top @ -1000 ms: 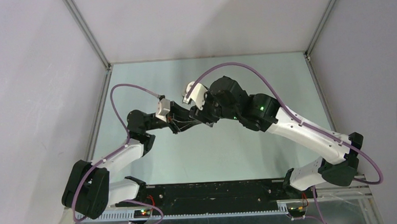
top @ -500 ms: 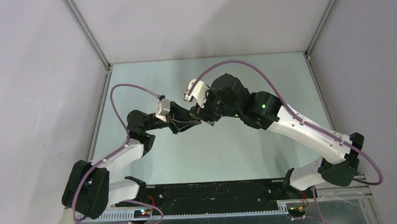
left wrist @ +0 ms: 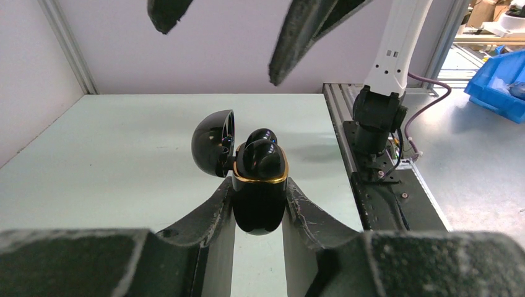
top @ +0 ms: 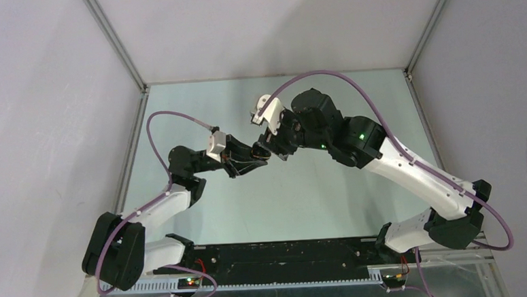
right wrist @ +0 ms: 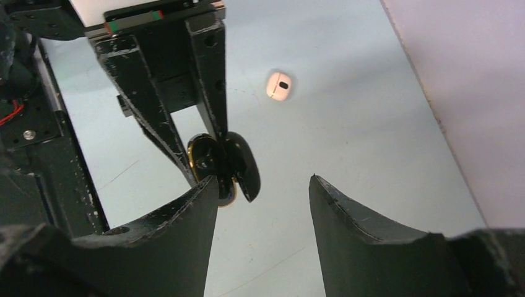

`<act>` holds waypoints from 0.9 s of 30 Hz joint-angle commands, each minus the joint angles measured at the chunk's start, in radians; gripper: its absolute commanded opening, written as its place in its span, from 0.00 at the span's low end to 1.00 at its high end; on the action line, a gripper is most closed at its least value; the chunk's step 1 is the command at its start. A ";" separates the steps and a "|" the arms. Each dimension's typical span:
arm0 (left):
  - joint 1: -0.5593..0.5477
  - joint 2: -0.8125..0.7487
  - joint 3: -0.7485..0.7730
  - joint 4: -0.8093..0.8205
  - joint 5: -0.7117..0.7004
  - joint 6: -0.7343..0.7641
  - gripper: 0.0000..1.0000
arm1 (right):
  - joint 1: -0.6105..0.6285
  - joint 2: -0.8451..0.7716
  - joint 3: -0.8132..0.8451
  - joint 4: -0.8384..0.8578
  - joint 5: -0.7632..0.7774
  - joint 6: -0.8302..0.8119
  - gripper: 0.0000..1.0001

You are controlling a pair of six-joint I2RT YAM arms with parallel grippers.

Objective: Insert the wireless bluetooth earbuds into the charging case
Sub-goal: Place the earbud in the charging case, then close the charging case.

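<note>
From above, the case [left wrist: 260,192] could not be made out. The left wrist view's top edge cut off the right fingers [left wrist: 303,37].

charging case [left wrist: 259,204]: glossy black, gold rim, upright, lid swung open to one side
black earbuds [left wrist: 260,151]: two, sitting in the charging case, domes above its rim

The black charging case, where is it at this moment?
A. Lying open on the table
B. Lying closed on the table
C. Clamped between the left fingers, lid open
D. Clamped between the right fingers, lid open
C: the left wrist view shows the charging case gripped between the left fingers, its lid swung open.
</note>
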 commanded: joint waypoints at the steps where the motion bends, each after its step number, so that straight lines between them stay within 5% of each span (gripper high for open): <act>1: -0.002 -0.026 0.004 0.043 0.016 -0.014 0.00 | -0.022 -0.014 0.007 0.081 0.116 0.022 0.60; 6: -0.004 -0.018 0.004 0.062 0.031 -0.028 0.00 | -0.098 0.011 -0.048 0.185 0.191 0.040 0.60; 13: -0.008 -0.023 0.006 0.064 0.035 -0.033 0.00 | -0.107 0.060 -0.052 0.151 0.079 0.004 0.60; 21: -0.006 -0.016 0.005 0.052 0.016 -0.026 0.00 | -0.068 -0.054 -0.013 -0.063 -0.293 -0.095 0.60; 27: -0.006 -0.006 0.010 0.035 -0.001 -0.014 0.00 | -0.277 -0.138 0.062 -0.103 -0.698 0.000 0.60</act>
